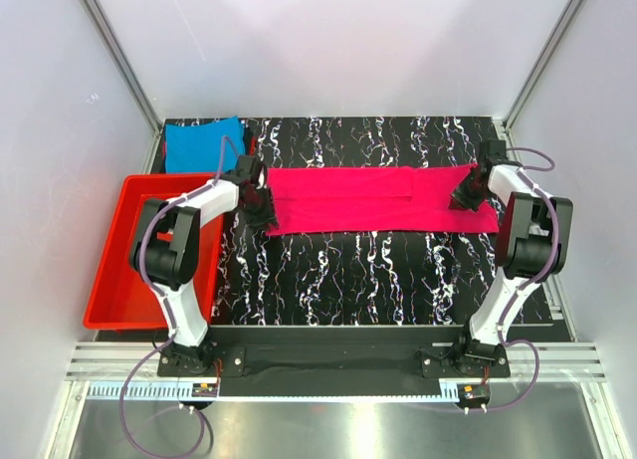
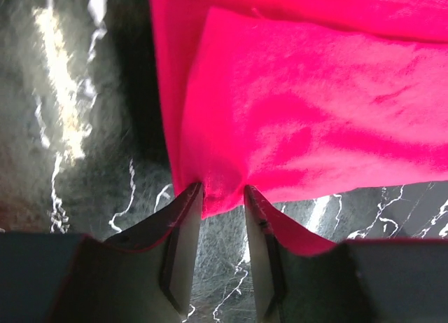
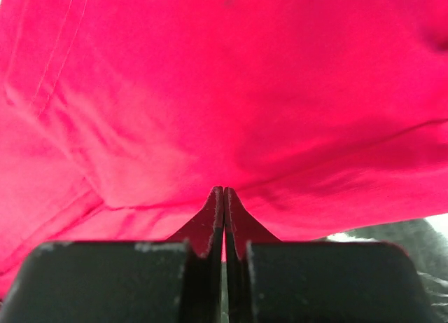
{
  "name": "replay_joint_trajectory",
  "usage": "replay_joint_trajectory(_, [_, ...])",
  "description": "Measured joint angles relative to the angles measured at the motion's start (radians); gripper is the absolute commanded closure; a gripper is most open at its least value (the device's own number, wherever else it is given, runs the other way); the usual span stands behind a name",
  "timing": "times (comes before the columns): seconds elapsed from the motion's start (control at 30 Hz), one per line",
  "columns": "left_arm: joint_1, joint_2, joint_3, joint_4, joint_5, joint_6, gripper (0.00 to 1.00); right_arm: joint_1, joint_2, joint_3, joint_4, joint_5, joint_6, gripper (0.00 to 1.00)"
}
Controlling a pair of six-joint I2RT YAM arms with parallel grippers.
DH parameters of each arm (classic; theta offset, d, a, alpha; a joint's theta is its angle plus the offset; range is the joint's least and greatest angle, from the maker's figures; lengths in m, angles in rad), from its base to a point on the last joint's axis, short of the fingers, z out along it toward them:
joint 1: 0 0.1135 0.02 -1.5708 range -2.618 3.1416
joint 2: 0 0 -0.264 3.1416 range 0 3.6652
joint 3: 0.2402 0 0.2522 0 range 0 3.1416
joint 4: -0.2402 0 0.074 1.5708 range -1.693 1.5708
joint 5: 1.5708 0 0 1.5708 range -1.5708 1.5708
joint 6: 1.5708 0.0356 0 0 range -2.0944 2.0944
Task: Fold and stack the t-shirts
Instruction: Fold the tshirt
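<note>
The magenta-pink t-shirt [image 1: 378, 198] lies as a long folded strip across the far half of the black marbled table. My left gripper [image 1: 261, 215] is at its left end. In the left wrist view the jaws [image 2: 222, 190] stand a little apart with the pink shirt's [image 2: 301, 113] lower corner loose between the tips. My right gripper [image 1: 466, 198] is at the strip's right end. In the right wrist view it [image 3: 223, 190] is closed tight on the pink cloth [image 3: 224, 92]. The turquoise-blue t-shirt [image 1: 204, 143] lies folded at the far left corner.
A rigid red plastic tray [image 1: 124, 270] stands at the left, beside the left arm. White walls and metal posts enclose the table on three sides. The near half of the table [image 1: 368, 280] shows bare black marbled surface.
</note>
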Motion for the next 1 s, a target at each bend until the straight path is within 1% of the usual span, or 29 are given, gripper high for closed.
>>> replay_joint_trajectory(0.07, [0.0,-0.03,-0.044,0.021,-0.001,-0.018,0.63,-0.014,0.0,0.0,0.011,0.004,-0.011,1.0])
replay_joint_trajectory(0.17, [-0.005,-0.046,-0.064,0.026,-0.012,-0.031,0.63,-0.026,0.01,0.0,0.033,0.024,-0.043,1.0])
replay_joint_trajectory(0.2, [-0.009,-0.047,-0.064,0.026,-0.022,-0.033,0.65,-0.027,0.022,0.005,0.036,0.032,-0.061,1.0])
replay_joint_trajectory(0.33, [-0.028,-0.069,-0.079,0.022,-0.084,-0.04,0.65,-0.027,0.095,0.055,0.026,0.041,-0.127,0.98])
replay_joint_trajectory(0.43, [-0.055,-0.121,-0.114,0.007,-0.127,-0.051,0.65,-0.027,0.101,0.066,0.052,0.042,-0.189,0.95])
replay_joint_trajectory(0.53, [-0.074,-0.207,-0.16,-0.006,-0.129,-0.071,0.61,-0.027,0.122,0.093,0.041,0.031,-0.241,0.96])
replay_joint_trajectory(0.67, [-0.076,-0.341,-0.168,-0.005,-0.111,-0.086,0.58,-0.027,0.234,0.272,0.012,0.018,-0.312,0.95])
replay_joint_trajectory(0.73, [-0.074,-0.37,-0.143,-0.006,-0.094,-0.084,0.58,-0.027,0.284,0.356,0.003,0.018,-0.343,0.93])
replay_joint_trajectory(0.9, [-0.074,-0.335,-0.046,-0.002,-0.043,-0.051,0.57,-0.027,0.36,0.528,-0.027,0.018,-0.42,0.89])
replay_joint_trajectory(1.0, [-0.074,-0.253,0.012,-0.012,-0.025,-0.019,0.56,-0.027,0.388,0.621,-0.044,0.014,-0.455,0.86])
